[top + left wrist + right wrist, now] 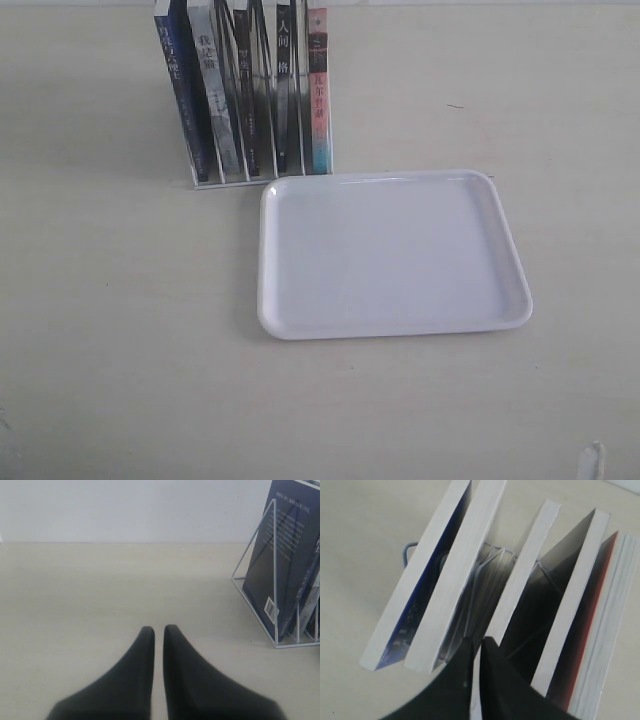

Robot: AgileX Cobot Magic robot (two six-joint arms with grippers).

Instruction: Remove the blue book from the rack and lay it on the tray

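On the pale table [120, 380] we see a big white tray [390, 250]. It lies flat just in front of the rack [274, 570], with one corner close to the rack's foot. The rack is thin white wire and holds a row of books standing up.

The blue book [172, 90] stands in the rack's end slot, on the side away from the tray. It leans a little. The other books [315, 90] fill the slots next to it.

Our right gripper [477, 645] looks down on the tops of the books in the rack. Its two black fingers are almost together, with only a thin crack between them. Its tips are by the second and third books. The blue book is off to one side of the tips, with one book in between, and they do not touch it.

Our left gripper [158, 630] is low over the table, well apart from the rack, on the blue book's side. Its fingers are closed and hold nothing. The blue book's purple-grey back faces it.
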